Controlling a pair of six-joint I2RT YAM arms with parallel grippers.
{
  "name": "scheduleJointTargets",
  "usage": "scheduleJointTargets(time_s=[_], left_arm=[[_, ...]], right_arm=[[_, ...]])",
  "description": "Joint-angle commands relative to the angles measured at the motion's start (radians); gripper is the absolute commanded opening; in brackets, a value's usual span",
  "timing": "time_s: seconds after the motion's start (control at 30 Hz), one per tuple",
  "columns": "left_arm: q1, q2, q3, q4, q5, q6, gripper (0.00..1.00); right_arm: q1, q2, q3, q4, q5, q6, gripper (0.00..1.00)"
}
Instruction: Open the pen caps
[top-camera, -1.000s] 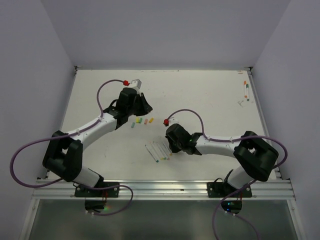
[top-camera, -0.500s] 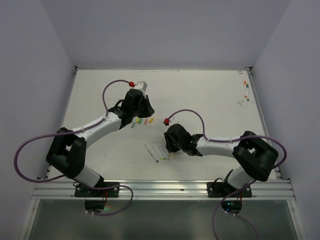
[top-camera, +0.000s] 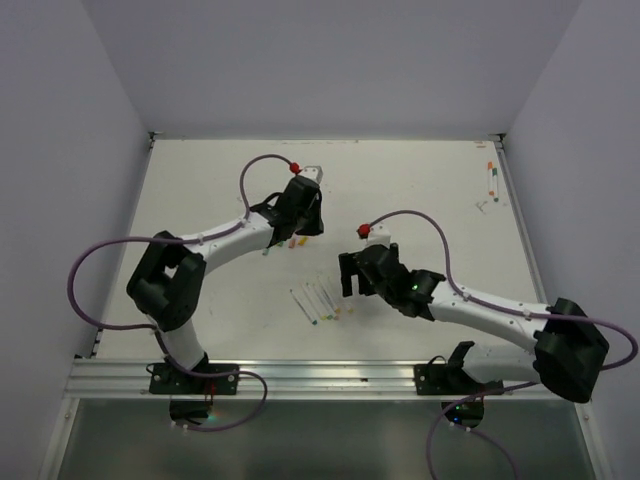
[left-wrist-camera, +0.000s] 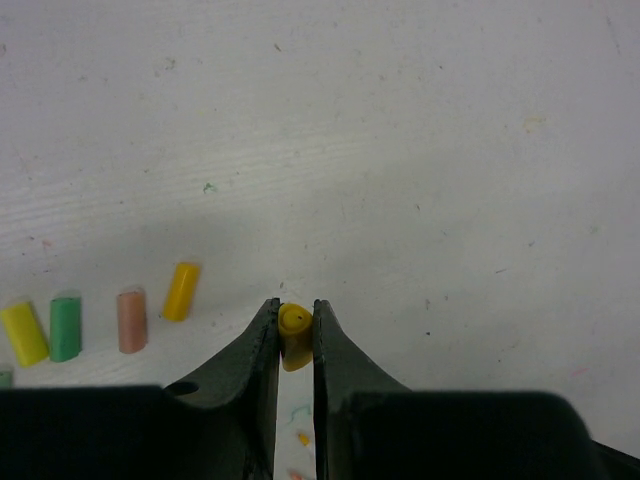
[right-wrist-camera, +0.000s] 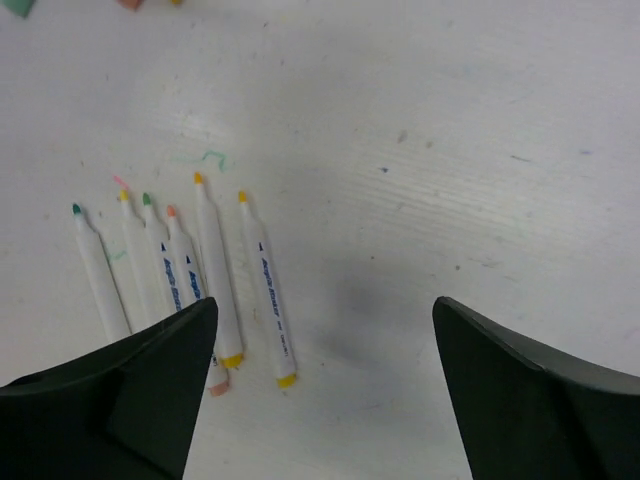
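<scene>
White table (top-camera: 420, 190): scuffed, faint coloured ink marks. 6 uncapped pens (right-wrist-camera: 212, 270) lay side by side near centre. Barrels white; tips green, yellow and orange, pointing toward 11 o'clock in top view. At 11 o'clock from pens, row of 5 loose caps lay flat, each apart from next: green cap, yellow cap (left-wrist-camera: 22, 333), green cap (left-wrist-camera: 65, 327), salmon cap (left-wrist-camera: 131, 320), amber cap (left-wrist-camera: 181, 290). Far pens (top-camera: 492, 180) lay along table edge at 2 o'clock, well apart from rest; detail too small to tell.
</scene>
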Motion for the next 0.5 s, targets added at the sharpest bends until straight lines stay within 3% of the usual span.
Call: scheduleJointTargets(time_s=[0.0, 0.2, 0.23, 0.27, 0.3, 0.37, 0.47], left_arm=[[-0.017, 0.046, 0.055, -0.067, -0.076, 0.039, 0.00], [-0.019, 0.100, 0.078, -0.065, -0.102, 0.050, 0.00], [-0.020, 0.117, 0.090, -0.074, -0.108, 0.051, 0.00], [-0.020, 0.124, 0.098, -0.084, -0.117, 0.054, 0.00], [-0.022, 0.132, 0.104, -0.093, -0.128, 0.056, 0.00], [-0.023, 0.157, 0.123, -0.110, -0.134, 0.064, 0.00], [-0.025, 0.175, 0.123, -0.116, -0.145, 0.065, 0.00]], right_arm=[[-0.009, -0.140, 0.082, -0.177, 0.226, 0.061, 0.97], [-0.029, -0.113, 0.269, -0.455, 0.277, 0.110, 0.98], [-0.034, -0.096, 0.287, -0.519, 0.260, 0.106, 0.94], [-0.040, -0.072, 0.305, -0.551, 0.235, 0.083, 0.84], [-0.060, -0.047, 0.349, -0.596, 0.232, 0.102, 0.82], [-0.072, 0.011, 0.376, -0.705, 0.270, 0.145, 0.87], [-0.075, -0.016, 0.335, -0.691, 0.290, 0.182, 0.96]])
